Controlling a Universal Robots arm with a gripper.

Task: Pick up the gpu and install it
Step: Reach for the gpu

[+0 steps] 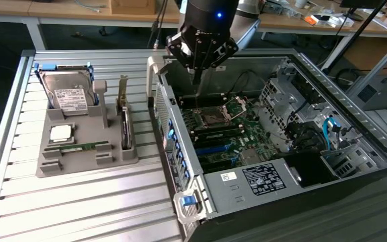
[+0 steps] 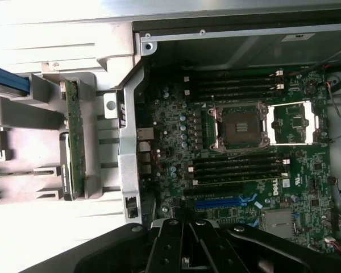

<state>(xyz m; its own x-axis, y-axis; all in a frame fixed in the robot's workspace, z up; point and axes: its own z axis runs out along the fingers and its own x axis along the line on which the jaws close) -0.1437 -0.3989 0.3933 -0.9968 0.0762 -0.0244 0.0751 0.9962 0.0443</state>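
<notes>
Progress: 0 of 2 steps done, judging by how things lie. Gpu (image 1: 123, 121) stands on edge in the grey holder (image 1: 79, 164) on the table (image 1: 79, 212), left of centre in the ext. view, bracket end up, nothing touching it. Gripper (image 1: 195, 76) hangs in the upper middle of that frame, over the open PC case (image 1: 328, 83), fingers pinched together & empty, well apart from the card. Blue slots on the motherboard (image 1: 247, 126) look vacant. Hard drive (image 1: 69, 96) & memory stick (image 1: 79, 147) share the holder. Pick-up & install both left.
</notes>
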